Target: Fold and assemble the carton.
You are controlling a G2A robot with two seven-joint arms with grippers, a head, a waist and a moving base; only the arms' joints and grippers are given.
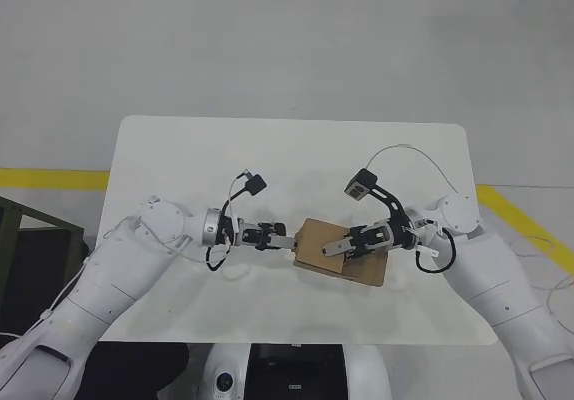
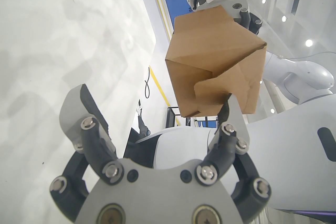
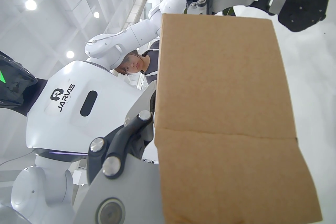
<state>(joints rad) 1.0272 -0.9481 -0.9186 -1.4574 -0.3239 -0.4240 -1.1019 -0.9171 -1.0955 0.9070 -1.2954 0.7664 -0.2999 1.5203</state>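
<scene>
A white surface (image 1: 217,150) stands on a pale grey floor marked with a yellow line (image 1: 37,178). Over the middle of the surface, toward its near edge, two white robot arms meet end to end at a brown carton (image 1: 339,252).

The right tool (image 1: 352,243) grips the carton. In the top view it lies across the carton's top panel. In the left wrist view it clamps the far end of the carton, which looks raised off the surface rather than lying on it. From the right wrist camera, one finger (image 3: 148,104) sits against the edge of a broad plain panel with a crease across it; the other finger is hidden behind the cardboard.

The left tool (image 2: 155,97) is spread wide and holds nothing. One of its fingertips (image 2: 231,104) touches a small flap (image 2: 210,91) at the end of the carton that faces it — the other finger stands well apart from the cardboard.

As for progress, the carton is not a flat sheet: it stands as a squared box body with distinct sides and corners. The end facing the left tool looks partly closed, with its panels folded inward, but the small flap juts out and is not flush. So the shaping of the body seems done. What remains — judging from these views — is to press that flap home and finish closing that end. The state of the opposite end, under the right tool, cannot be made out.
</scene>
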